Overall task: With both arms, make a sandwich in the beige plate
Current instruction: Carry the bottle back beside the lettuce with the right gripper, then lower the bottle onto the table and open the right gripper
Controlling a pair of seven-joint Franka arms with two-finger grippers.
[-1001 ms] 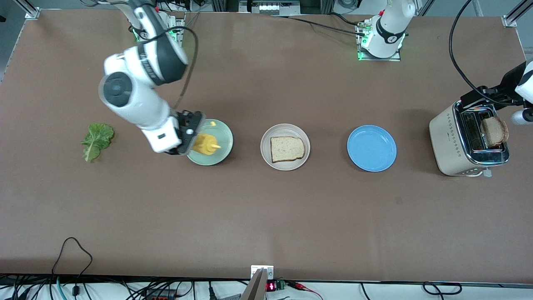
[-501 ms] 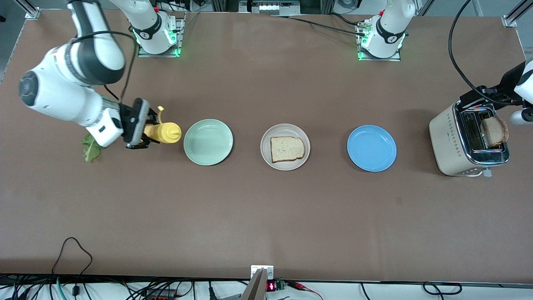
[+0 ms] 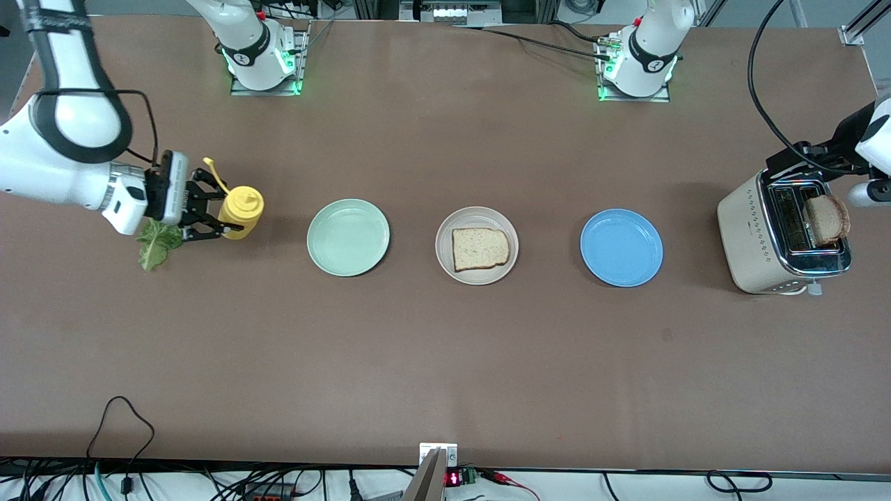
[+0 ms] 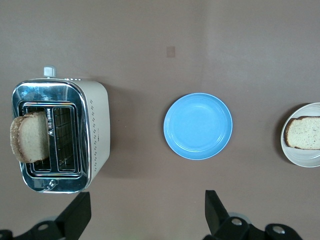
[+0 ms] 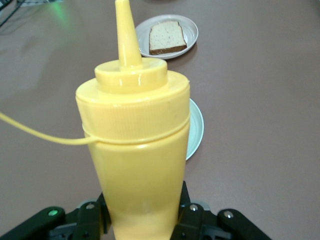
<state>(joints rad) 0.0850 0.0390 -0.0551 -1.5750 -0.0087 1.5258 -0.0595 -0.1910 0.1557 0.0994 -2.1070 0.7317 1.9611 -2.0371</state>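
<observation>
i'm holding a yellow plastic squeeze bottle with a pointed nozzle (image 3: pixel 241 210) clamped upright between the fingers of the right gripper (image 3: pixel 207 217), at the right arm's end of the brown table (image 3: pixel 445 362), just beside the ruffled green lettuce leaf (image 3: pixel 154 245). whether the bottle's base is touching the table i can't quite tell. the left gripper (image 4: pixel 145 212) is hanging with its fingers spread wide and empty, high over the shiny cream toaster (image 3: pixel 779 236), where a second slice of brown toast (image 3: pixel 826 218) is standing up out of a slot.

the sandwich is only begun: one squarish slice of light toasted bread (image 3: pixel 479 248) is lying flat in the round beige plate (image 3: pixel 447 261), mid-table, between the mint green plate (image 3: pixel 347 237) and the blue plate (image 3: pixel 621 248).

i'm judging the toast light, stiff and crumbly, best pinched gently across its upper crust edge and lifted straight out. the lettuce looks limp and thin, so it wants a low pinch near its stem. the bottle beside the leaf is crowding that pick, and the green plate is lying on the way to the beige one.
</observation>
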